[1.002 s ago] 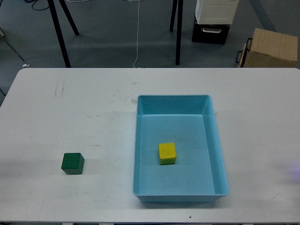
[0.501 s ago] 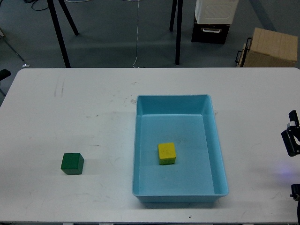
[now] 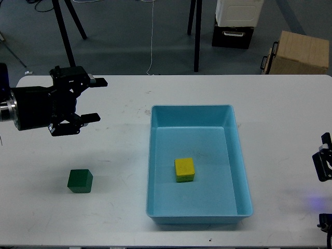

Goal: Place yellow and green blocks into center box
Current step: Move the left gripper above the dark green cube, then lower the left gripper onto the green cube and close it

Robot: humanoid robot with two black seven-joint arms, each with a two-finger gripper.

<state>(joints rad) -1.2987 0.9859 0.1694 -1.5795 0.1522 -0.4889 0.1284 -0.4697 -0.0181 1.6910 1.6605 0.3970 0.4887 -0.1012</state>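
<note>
**Left arm arrives; green block still waiting**

Since half a second ago, the black left gripper has swung in from the left edge of the white bench, where before only a sliver of it showed. It now hangs over the bench's far-left area with its two fingers spread wide and nothing between them. At the right edge, the right gripper has barely shifted; only a dark fragment of it is in view, and I cannot tell whether its fingers are spread or pressed together.

By my reading, the task is half done. The small yellow cube already sits on the floor of the light-blue rectangular plastic box at the bench's centre, apart from the walls. The small dark-green cube rests on the bench toward the near-left corner, well apart from the box and nearer me than the left gripper.

What remains is picking up the green cube and setting it in the box; the left arm looks best placed for that.
</note>
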